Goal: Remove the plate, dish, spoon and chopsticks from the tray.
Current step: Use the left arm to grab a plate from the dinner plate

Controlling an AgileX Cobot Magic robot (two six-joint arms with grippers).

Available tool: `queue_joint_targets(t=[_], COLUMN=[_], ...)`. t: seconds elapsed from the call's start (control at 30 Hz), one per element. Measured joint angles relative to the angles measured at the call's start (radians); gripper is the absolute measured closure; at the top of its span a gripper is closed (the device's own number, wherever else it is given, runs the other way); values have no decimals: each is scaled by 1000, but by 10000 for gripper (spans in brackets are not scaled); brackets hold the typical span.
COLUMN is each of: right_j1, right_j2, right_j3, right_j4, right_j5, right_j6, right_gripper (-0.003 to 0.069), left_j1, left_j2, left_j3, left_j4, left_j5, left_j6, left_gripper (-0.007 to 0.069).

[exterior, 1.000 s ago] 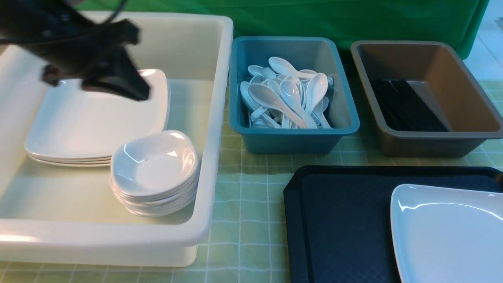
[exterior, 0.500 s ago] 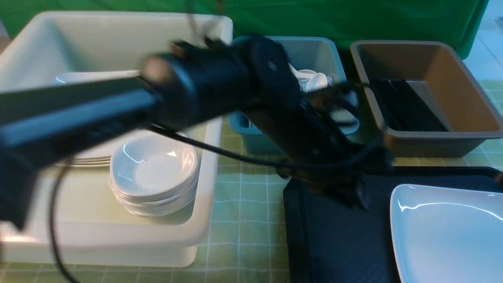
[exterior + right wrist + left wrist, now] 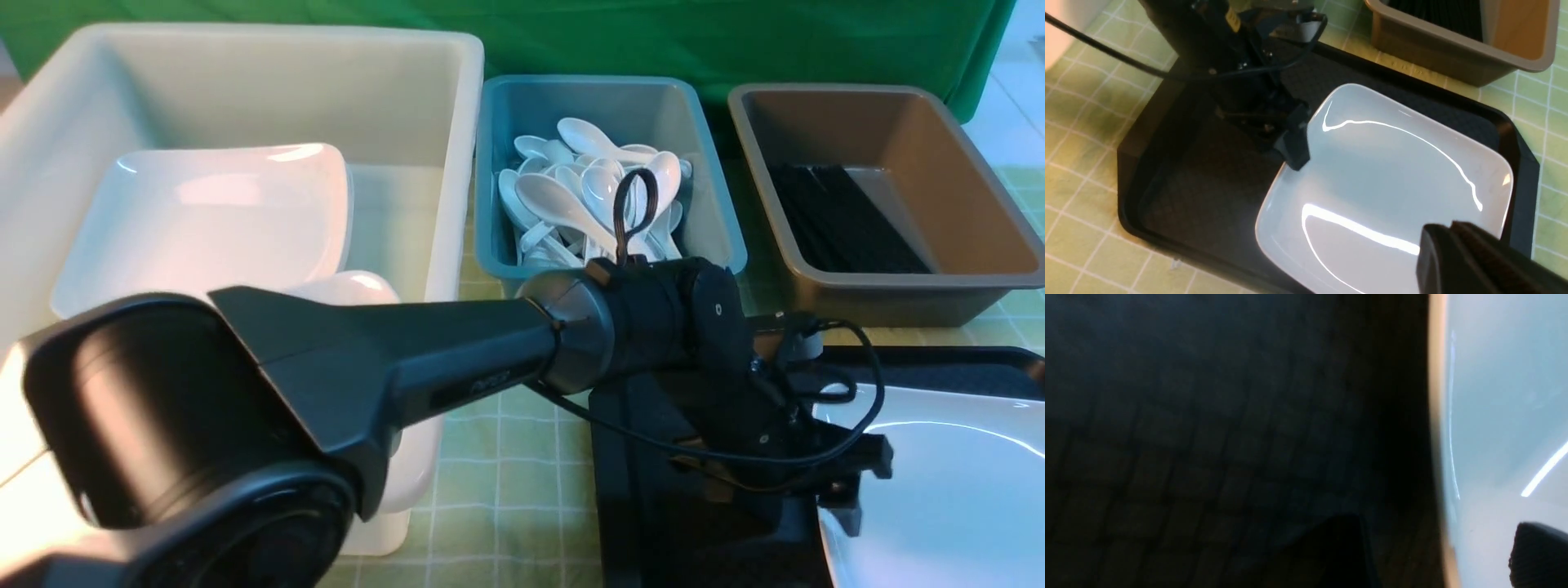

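Table: light green cloth [image 3: 482, 474] with a pale check. Backdrop: green curtain [image 3: 571, 33]; pale floor tiles beyond its right edge.

Left arm [image 3: 482, 351]: black, reaching from the near left over the white tub [image 3: 286, 41] to the tray, wrist angled downward, cable looped outside.

Left gripper [image 3: 1437, 547]: fingers spread, one over the plate, the other over bare tray, the plate's edge between them.

Right gripper [image 3: 1447, 245]: fingers pressed together, above the plate.

Plate [image 3: 955, 482]: one, white, squarish, lying on the tray [image 3: 653, 539].

Tray: black, low-rimmed, partly hidden by the left arm.

White tub: white plates [image 3: 204, 212]; small dishes [image 3: 351, 287], mostly hidden behind the arm.

Blue tub [image 3: 729, 237]: white spoons [image 3: 563, 204], heaped.

Brown tub [image 3: 890, 279]: black chopsticks [image 3: 849, 220], just beyond the tray.
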Motion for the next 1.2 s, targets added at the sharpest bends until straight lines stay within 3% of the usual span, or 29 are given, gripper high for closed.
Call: queue_joint_targets(t=[0.27, 0.47, 0.57, 0.63, 0.67, 0.7, 0.73, 0.97, 1.2], right_j1=[0, 0, 0, 0, 0, 0, 0, 0, 0], right_j2=[0, 0, 0, 0, 0, 0, 0, 0, 0], right_j3=[0, 0, 0, 0, 0, 0, 0, 0, 0], right_j4=[0, 0, 0, 0, 0, 0, 0, 0, 0], right_j5=[-3, -3, -7, -7, -7, -7, -7, -7, -7], right_j6=[0, 0, 0, 0, 0, 0, 0, -2, -5], right_gripper=[636, 627, 624, 622, 622, 618, 616, 601, 589], left_j1=[-36, -46, -50, -50, -50, -49, -49, -25, 89], left_j2=[21, 35, 49, 57, 57, 58, 58, -35, -298], left_j3=[-3, -3, -3, -3, -3, -3, -3, 1, 4], left_j4=[-62, -80, -98, -112, -113, -118, -121, -31, 95], left_j5=[-123, -180, -223, -234, -234, -234, -229, -120, 30], left_j6=[18, 18, 18, 18, 18, 19, 19, 19, 44], left_gripper=[166, 239, 354, 477, 489, 571, 592, 603, 611])
